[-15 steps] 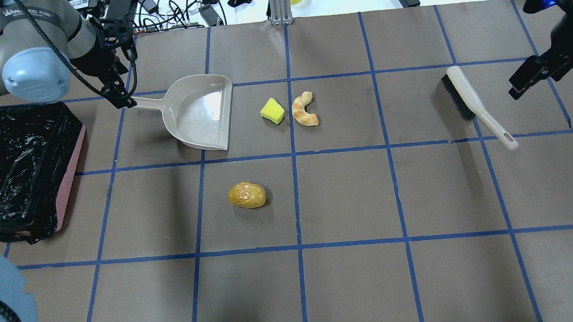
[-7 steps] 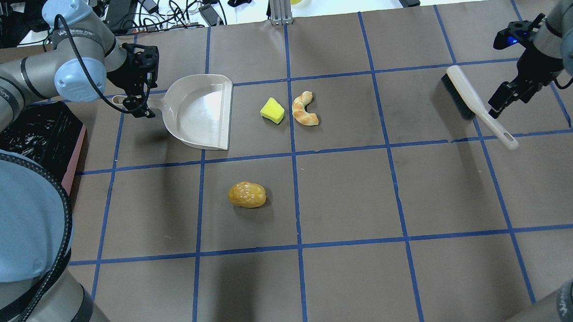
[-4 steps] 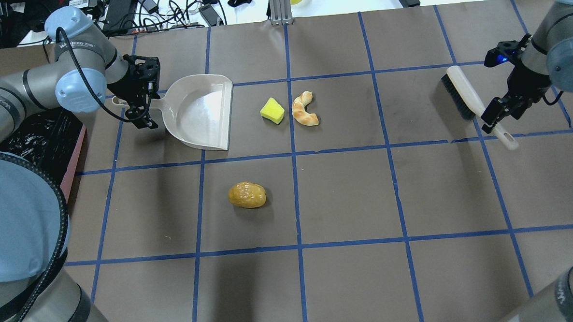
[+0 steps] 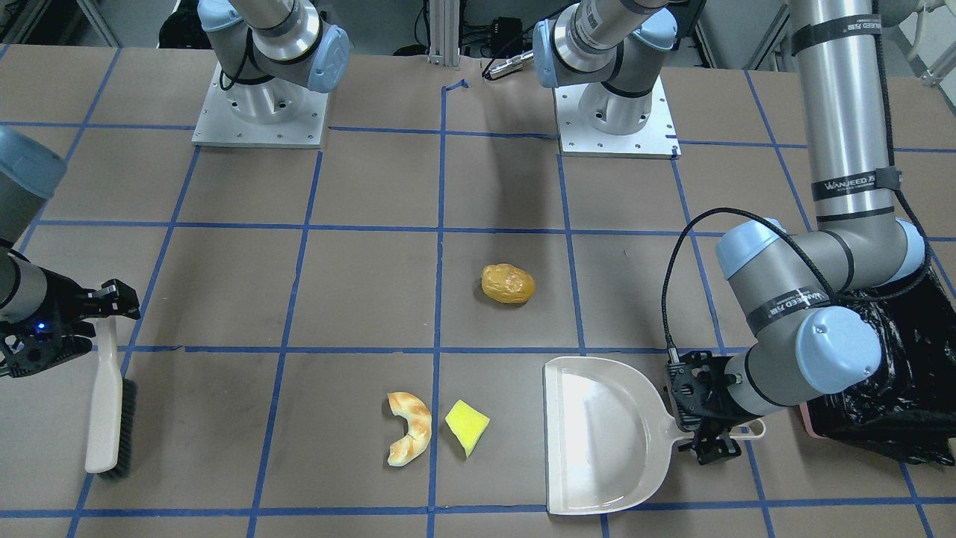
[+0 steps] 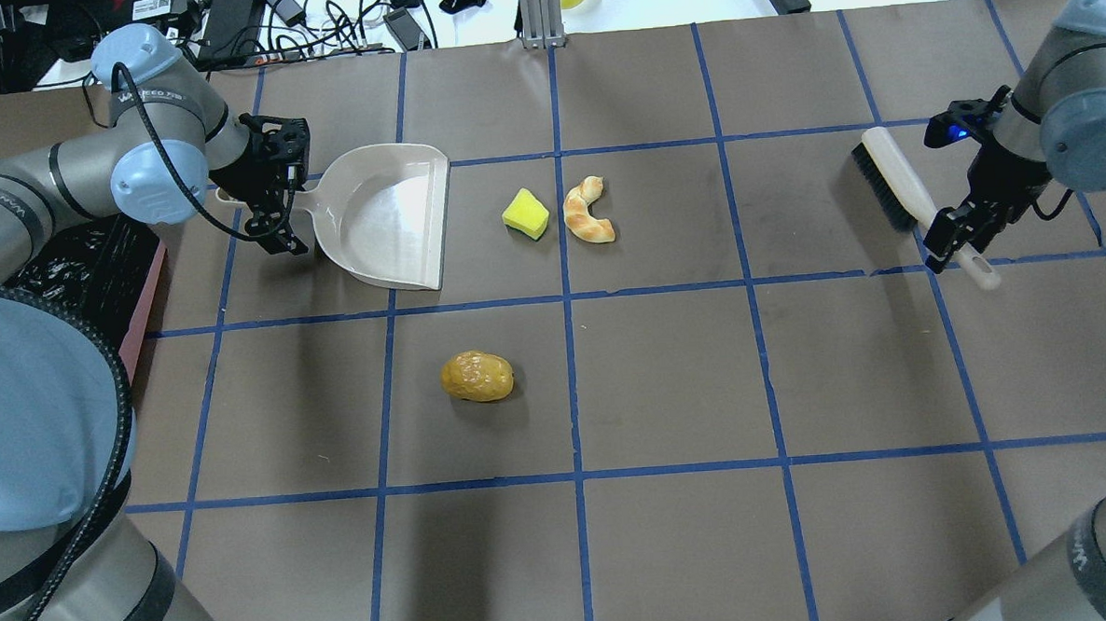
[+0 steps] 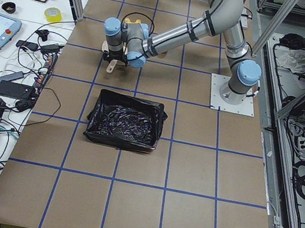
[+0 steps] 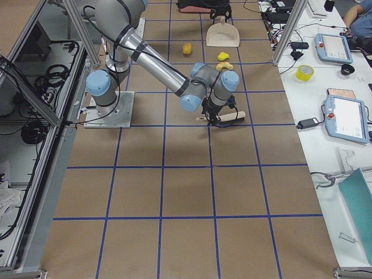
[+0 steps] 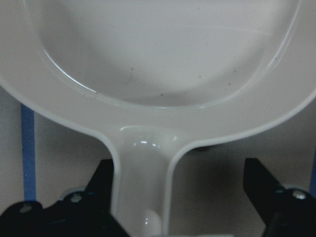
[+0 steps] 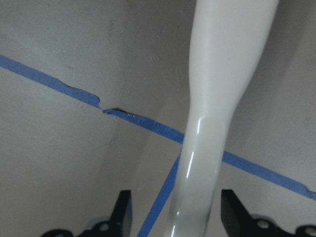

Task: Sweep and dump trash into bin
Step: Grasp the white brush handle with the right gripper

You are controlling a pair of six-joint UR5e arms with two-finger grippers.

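Lower than before, our left gripper [image 5: 278, 210] straddles the dustpan handle [image 8: 140, 192], our right gripper [image 5: 959, 237] the brush handle [image 9: 212, 123], both spread, ready to close; trash [image 5: 525, 214] lies at three o'clock of the dustpan [image 5: 385, 215], bin [image 5: 140, 305] at eight

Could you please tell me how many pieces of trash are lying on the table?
3: a sponge wedge just off the dustpan's open edge, a curved bread piece beside it, and a potato-like lump alone, nearer the robot. None seems hidden.
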